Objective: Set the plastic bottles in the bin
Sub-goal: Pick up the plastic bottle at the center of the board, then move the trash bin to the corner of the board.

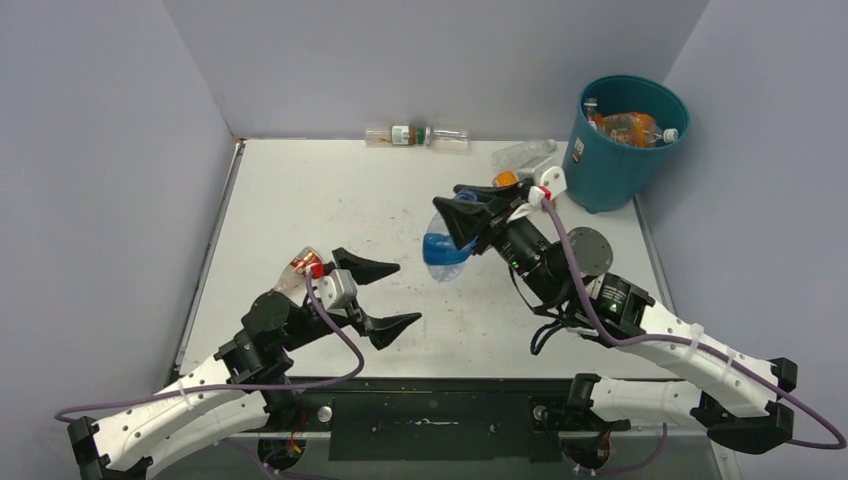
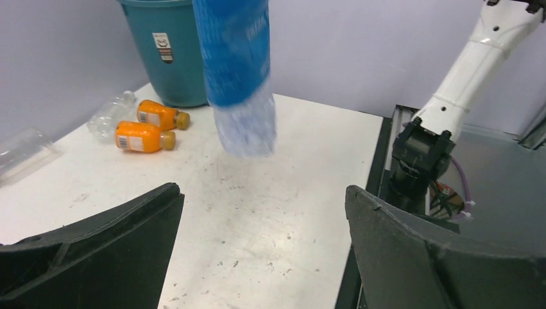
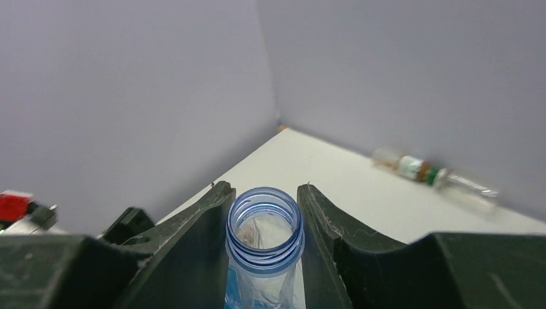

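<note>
My right gripper (image 1: 452,215) is shut on the neck of a capless blue-labelled clear bottle (image 1: 441,254) and holds it hanging above the table's middle. In the right wrist view the open blue neck (image 3: 265,226) sits between both fingers. It also hangs in the left wrist view (image 2: 237,71). The teal bin (image 1: 612,165) stands at the back right with bottles inside (image 1: 630,128). My left gripper (image 1: 408,293) is open and empty near the front, jaws wide over bare table (image 2: 264,193).
Two orange bottles (image 2: 158,116) (image 2: 143,137) and a clear one (image 2: 112,111) lie near the bin (image 2: 169,58). Two bottles (image 1: 415,135) lie along the back wall. A clear bottle (image 1: 298,263) lies by my left arm. Walls enclose three sides.
</note>
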